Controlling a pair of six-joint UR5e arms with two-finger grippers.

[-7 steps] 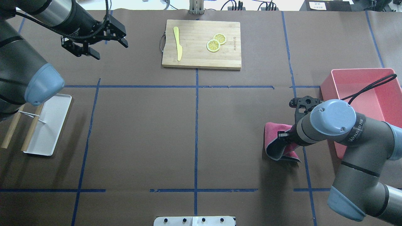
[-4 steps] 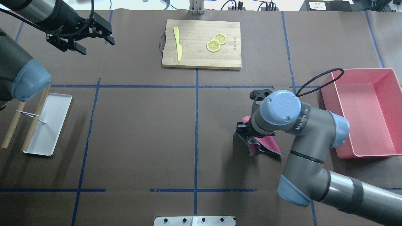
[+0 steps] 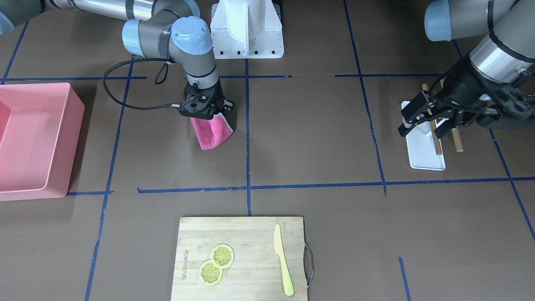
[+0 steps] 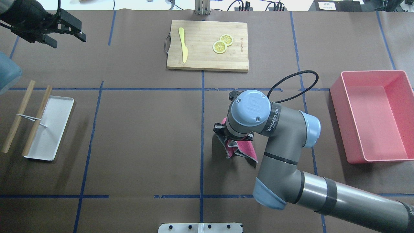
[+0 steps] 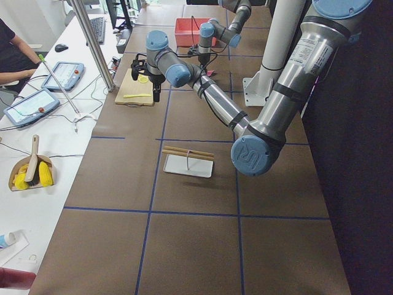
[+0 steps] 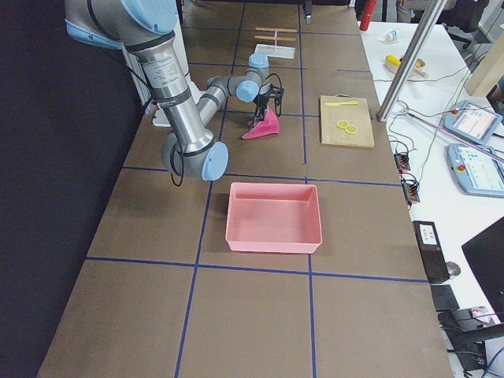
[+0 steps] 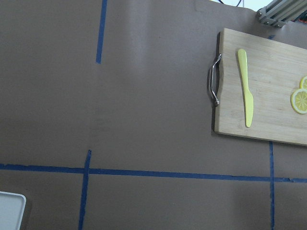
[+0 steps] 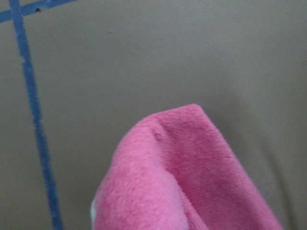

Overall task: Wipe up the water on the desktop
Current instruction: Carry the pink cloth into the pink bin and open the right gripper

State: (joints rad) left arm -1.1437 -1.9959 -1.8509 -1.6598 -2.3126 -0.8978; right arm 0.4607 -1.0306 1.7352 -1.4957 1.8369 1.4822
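Two tools on record: the right tool [image 3: 207, 113] pinches the top of a folded pink cloth [image 3: 211, 133], which hangs bunched over the worktop [image 4: 145, 136] just beside the central blue tape line. The left tool [image 4: 67, 39] hovers spread and empty near the far left corner, well apart from it. Hazards, as judged: no wet patch can be made out on the dark brown worktop, so a stroke may miss the water. The cloth hangs as a narrow fold, so only an edge may meet the surface and smear rather than soak. A hard sideways drag could pull the cloth out of the pinch. Whether the cloth's lower end touches the worktop cannot be told. Containers: one pink bin [image 4: 372, 73] at the right, nothing seen inside. One white tray [image 4: 56, 126] at the left, with two banded wooden sticks [image 4: 40, 113] lying along its outer edge, one of them off the tray.
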